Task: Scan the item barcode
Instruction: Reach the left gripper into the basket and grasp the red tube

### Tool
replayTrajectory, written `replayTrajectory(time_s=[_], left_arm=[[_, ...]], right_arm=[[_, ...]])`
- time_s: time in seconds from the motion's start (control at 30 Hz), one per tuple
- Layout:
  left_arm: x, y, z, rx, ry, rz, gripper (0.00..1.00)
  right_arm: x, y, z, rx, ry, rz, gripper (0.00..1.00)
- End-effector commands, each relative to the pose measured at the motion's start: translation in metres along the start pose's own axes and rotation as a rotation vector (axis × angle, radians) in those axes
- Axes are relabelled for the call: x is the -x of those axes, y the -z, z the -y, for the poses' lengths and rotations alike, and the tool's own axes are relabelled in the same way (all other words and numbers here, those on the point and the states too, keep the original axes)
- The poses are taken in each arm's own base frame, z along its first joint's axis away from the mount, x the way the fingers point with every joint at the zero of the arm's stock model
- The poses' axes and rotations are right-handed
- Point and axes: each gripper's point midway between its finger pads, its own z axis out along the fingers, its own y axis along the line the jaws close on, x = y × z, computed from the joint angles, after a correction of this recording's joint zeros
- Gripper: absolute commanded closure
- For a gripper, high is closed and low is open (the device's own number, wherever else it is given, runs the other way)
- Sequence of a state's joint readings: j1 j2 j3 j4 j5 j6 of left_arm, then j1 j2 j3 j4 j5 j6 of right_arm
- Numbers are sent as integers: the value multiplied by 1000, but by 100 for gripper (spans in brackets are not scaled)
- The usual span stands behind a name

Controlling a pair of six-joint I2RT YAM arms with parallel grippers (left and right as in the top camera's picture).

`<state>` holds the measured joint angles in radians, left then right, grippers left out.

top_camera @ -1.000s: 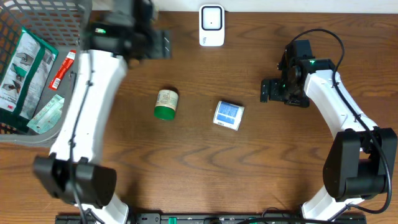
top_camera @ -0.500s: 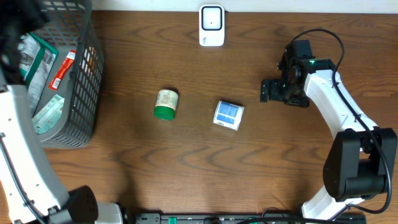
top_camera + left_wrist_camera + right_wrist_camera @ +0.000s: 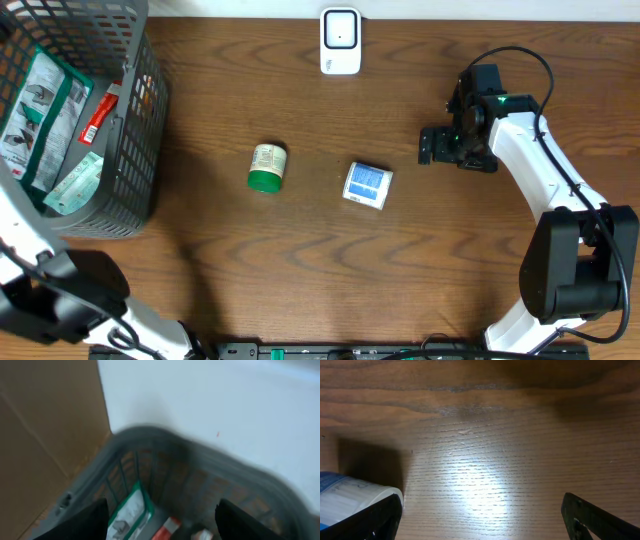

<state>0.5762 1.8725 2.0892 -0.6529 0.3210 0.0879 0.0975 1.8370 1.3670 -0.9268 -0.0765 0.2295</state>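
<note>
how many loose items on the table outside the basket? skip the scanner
2. One green-capped bottle lying left of centre; one blue-and-white box just right of it. The basket holds other items, some possibly hidden.

Mock shop checkout, barcode scanner (image 3: pixel 340 40), grey basket (image 3: pixel 141 150) of packaged goods (image 3: pixel 35 110)

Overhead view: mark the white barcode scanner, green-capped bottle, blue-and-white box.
white barcode scanner (image 3: pixel 340 41), overhead view, middle of its front face
green-capped bottle (image 3: pixel 267 162), overhead view, pale label
blue-and-white box (image 3: pixel 368 185), overhead view, top face
</note>
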Motion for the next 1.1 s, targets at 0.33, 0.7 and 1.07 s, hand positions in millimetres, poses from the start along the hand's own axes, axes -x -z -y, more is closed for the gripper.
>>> replayTrajectory(time_s=[0.33,0.7,1.07], left_arm=[[-156,-115,-33,-39,-209,-440,30],[-227,-144,-39,-136,-362,-605,27],[-283,-153,-38,-194,-334,-733,28]], right_arm=[[5,7,-1,-3,5,25,1],[5,7,-1,-3,5,25,1],[5,7,-1,-3,5,25,1]])
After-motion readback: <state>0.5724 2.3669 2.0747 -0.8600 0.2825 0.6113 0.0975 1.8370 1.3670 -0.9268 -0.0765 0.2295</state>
